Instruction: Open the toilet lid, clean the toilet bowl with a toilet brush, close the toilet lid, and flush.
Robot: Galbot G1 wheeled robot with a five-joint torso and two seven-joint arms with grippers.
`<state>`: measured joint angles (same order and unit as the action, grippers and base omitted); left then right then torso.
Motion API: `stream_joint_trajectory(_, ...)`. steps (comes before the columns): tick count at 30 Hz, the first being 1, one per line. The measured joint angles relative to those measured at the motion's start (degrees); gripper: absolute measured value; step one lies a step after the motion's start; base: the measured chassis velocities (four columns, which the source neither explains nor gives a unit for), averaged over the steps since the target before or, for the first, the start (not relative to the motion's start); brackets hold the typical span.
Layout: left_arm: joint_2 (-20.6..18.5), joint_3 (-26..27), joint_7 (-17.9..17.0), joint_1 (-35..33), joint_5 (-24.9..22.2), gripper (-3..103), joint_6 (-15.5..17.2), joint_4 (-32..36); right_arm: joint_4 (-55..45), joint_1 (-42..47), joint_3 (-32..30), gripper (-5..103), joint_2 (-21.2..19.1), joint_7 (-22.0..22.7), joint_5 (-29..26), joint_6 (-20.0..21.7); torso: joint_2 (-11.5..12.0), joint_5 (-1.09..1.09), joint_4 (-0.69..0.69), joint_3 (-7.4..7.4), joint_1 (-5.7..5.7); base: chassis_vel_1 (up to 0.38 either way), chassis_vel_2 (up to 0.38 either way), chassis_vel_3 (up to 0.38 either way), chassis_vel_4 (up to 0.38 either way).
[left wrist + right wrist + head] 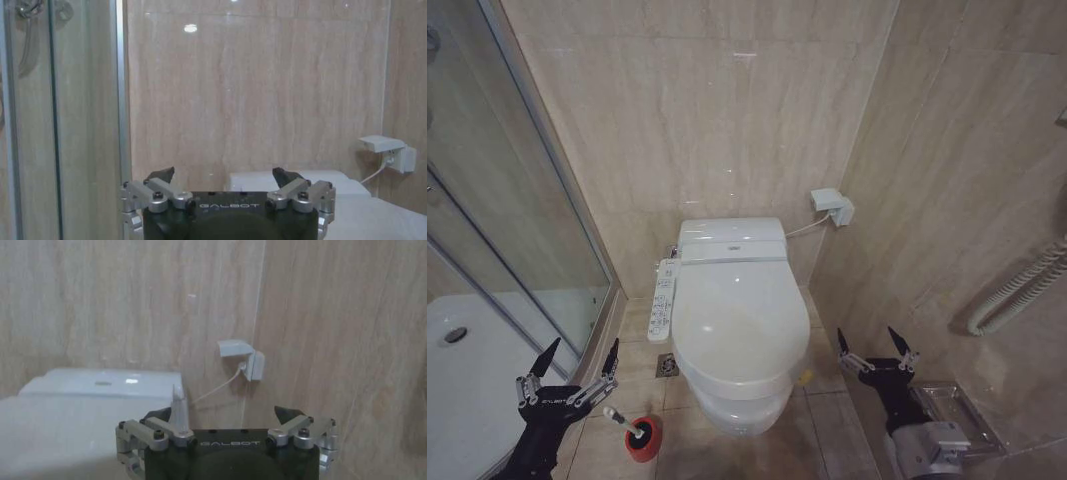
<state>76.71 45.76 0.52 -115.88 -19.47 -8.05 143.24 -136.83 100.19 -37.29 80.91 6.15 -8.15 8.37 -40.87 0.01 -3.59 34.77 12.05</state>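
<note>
The toilet lid (739, 318) is lying closed over the toilet bowl (745, 408), which is sitting against the far tiled wall with its button panel (663, 301) along the left side. The toilet brush (624, 422) is standing in its red holder (643, 440) on the floor at the near left of the bowl. The left gripper (580, 360) is hovering up to the left of the brush, fingers spread and holding nothing. The right gripper (876, 349) is hanging near the right wall, likewise released. A wall socket (832, 207) is showing at the far right.
</note>
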Motion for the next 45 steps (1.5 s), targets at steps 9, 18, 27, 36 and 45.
stream_joint_trajectory(9,0.00,0.00,0.00,0.00,0.00,99,0.00,0.00,-3.83,0.05,-1.72,100,0.19,-0.47,-3.05,1.76,0.00,-0.01,0.00,0.00,0.00,0.000,0.000,0.000,0.000)
stream_joint_trajectory(18,0.00,0.00,0.00,0.00,0.00,99,0.00,0.00,-4.82,2.12,-1.28,100,1.33,-2.31,-2.63,1.36,0.00,-0.01,0.00,0.00,0.00,0.000,0.000,0.000,0.000)
stream_joint_trajectory(27,0.00,0.00,0.00,0.00,0.00,99,0.00,0.00,-2.17,0.55,-5.28,100,0.21,-7.66,-2.11,0.28,0.00,-0.01,0.00,0.00,0.00,0.000,0.000,0.000,0.000)
stream_joint_trajectory(36,0.00,0.00,0.00,0.00,0.00,99,0.00,0.00,-3.69,2.27,-8.21,100,-0.51,-9.16,-3.67,2.19,0.00,0.00,0.00,0.00,0.00,0.000,0.000,0.000,0.000)
stream_joint_trajectory(45,0.00,0.00,0.00,0.00,0.00,99,0.00,0.00,-6.24,5.82,-6.23,100,2.32,-6.69,-6.05,4.35,0.00,-0.01,0.00,0.00,0.00,0.000,0.000,0.000,0.000)
